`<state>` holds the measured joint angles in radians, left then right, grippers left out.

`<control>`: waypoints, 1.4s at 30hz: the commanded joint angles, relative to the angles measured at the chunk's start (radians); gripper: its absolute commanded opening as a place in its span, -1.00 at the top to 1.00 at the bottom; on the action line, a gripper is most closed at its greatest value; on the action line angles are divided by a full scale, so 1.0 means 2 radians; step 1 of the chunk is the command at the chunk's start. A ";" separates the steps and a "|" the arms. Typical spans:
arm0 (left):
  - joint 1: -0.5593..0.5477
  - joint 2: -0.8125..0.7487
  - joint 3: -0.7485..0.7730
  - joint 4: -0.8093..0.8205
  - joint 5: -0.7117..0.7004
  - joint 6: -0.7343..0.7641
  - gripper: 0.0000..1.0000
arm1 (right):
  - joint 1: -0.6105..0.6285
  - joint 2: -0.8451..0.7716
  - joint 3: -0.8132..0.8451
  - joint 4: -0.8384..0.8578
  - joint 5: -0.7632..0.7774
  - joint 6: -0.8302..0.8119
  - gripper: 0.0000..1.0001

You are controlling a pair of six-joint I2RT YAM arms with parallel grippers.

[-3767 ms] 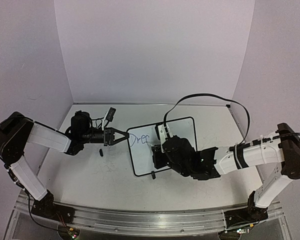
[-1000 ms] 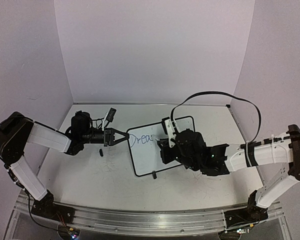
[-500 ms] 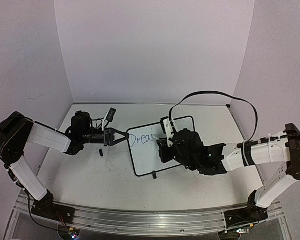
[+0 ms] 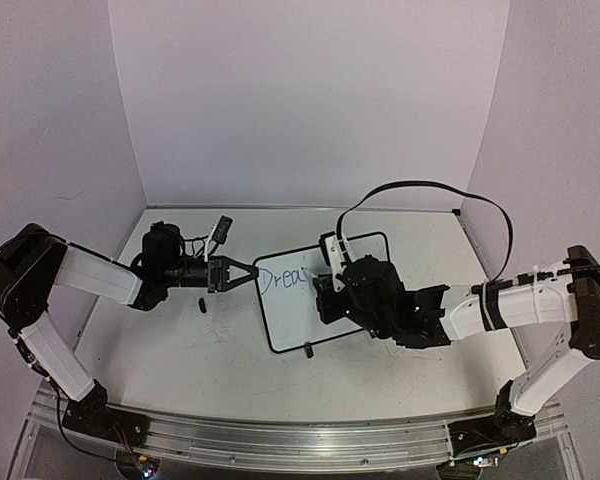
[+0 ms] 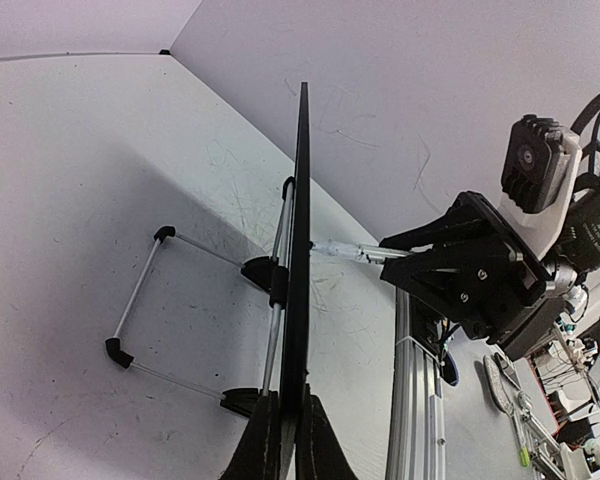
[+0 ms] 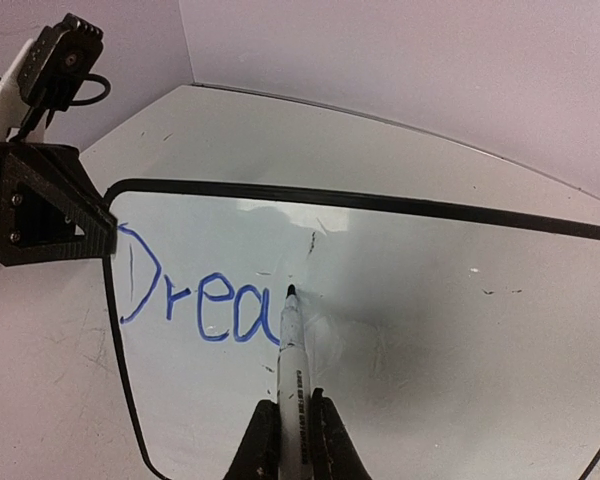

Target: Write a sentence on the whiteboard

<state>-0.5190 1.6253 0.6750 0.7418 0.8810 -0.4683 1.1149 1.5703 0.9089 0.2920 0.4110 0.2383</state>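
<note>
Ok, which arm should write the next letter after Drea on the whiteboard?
Right. The right tool is shut on the marker, tip on the whiteboard where the sentence stops; the left tool is shut on the board's edge, bracing it.

Wht links, blk joints, blk left gripper, looped cable

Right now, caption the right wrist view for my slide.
The marker in the right gripper touches the whiteboard after blue "Drea".
</note>
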 commanded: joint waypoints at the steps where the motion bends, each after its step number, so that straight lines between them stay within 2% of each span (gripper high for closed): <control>1: -0.003 -0.014 0.015 -0.004 0.022 -0.004 1.00 | -0.002 0.003 0.014 0.007 0.011 0.011 1.00; 19: -0.003 -0.013 0.017 -0.004 0.021 -0.005 1.00 | 0.004 -0.009 -0.028 -0.008 -0.003 0.055 1.00; 42: -0.003 -0.012 0.018 -0.004 0.023 -0.005 1.00 | 0.003 -0.001 0.009 0.004 0.024 0.029 1.00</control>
<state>-0.5186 1.6253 0.6750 0.7406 0.8792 -0.4686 1.1271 1.5696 0.8754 0.2836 0.4110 0.3240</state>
